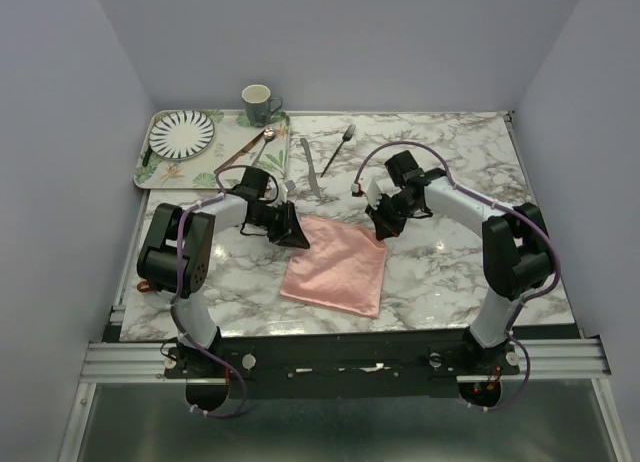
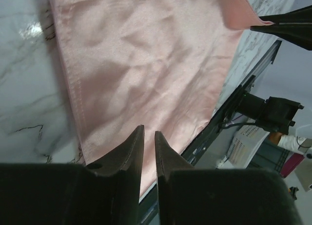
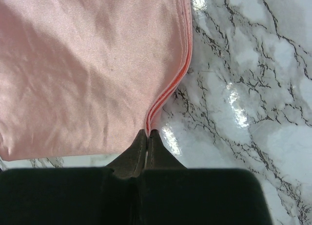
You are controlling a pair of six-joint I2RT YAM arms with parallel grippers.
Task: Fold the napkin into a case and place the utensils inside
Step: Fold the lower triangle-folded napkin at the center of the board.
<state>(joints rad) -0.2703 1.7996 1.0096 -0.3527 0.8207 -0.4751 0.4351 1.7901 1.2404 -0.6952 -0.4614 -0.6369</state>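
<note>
Napkin (image 1: 335, 267) edge pinched in right jaws; left jaws' grip unclear; tray (image 1: 150, 177) holds plate (image 1: 182, 132).

- The napkin (image 1: 335, 265) lies flat on the table (image 1: 450, 272), between the two arms.
- The knife (image 1: 309, 167) lies just behind the napkin's left part.
- The fork (image 1: 338, 149) lies farther behind the napkin, right of the knife.
- The tray (image 1: 190, 167) sits behind and left of the napkin, holding the plate (image 1: 181, 132) and the spoon (image 1: 266, 137).
- The cup (image 1: 258, 104) stands farthest behind the napkin, by the tray's far right corner.
</note>
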